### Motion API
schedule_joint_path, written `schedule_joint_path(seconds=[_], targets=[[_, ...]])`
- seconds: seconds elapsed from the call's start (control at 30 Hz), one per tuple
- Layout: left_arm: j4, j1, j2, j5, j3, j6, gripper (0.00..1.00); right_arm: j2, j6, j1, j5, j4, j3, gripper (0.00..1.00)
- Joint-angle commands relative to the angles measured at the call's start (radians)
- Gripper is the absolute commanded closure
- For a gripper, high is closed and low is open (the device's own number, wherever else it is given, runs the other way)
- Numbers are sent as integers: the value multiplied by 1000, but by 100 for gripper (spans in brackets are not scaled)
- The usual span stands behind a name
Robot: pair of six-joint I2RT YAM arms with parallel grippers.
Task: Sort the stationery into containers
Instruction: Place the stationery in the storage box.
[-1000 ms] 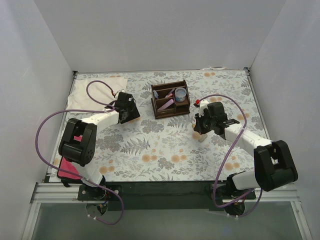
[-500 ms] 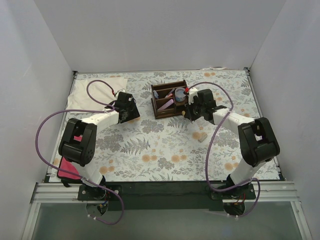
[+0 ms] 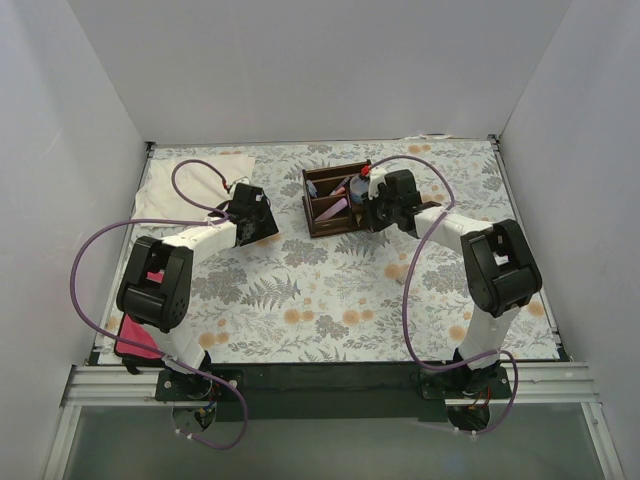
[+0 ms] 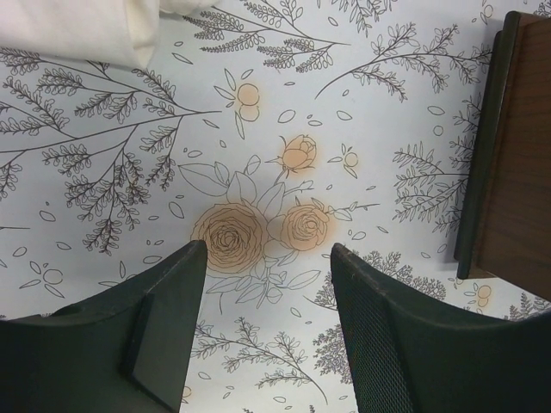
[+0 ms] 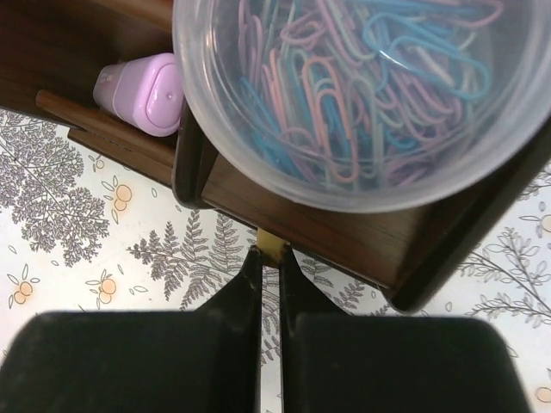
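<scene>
between the nearly closed fingertips of the right gripper (image 5: 269,256) a thin tan block (image 5: 269,242) sat pinched, just outside the wooden organiser (image 5: 344,228) wall, below its cup of paper clips (image 5: 362,95); delivery seemed underway; next it needed lifting over that wall into a compartment; the left gripper (image 4: 267,254) hung spread, empty.

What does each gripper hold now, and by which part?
The right gripper pinches a small tan piece between its fingertips; only its top shows, so the held part is unclear. The left gripper is open, empty.
</scene>
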Motion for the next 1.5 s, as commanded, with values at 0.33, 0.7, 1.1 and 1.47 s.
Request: schedule_joint_path(seconds=[0.33, 0.7, 1.1, 1.47], targets=[[15, 9, -48, 1, -2, 11, 42, 70, 77, 30, 44, 50, 83, 99], [17, 9, -46, 13, -4, 8, 42, 85, 177, 32, 46, 50, 99, 99], [20, 9, -37, 23, -2, 7, 43, 59, 208, 59, 87, 59, 76, 59], [19, 7, -40, 29, 10, 7, 43, -27, 159, 52, 158, 4, 24, 53]])
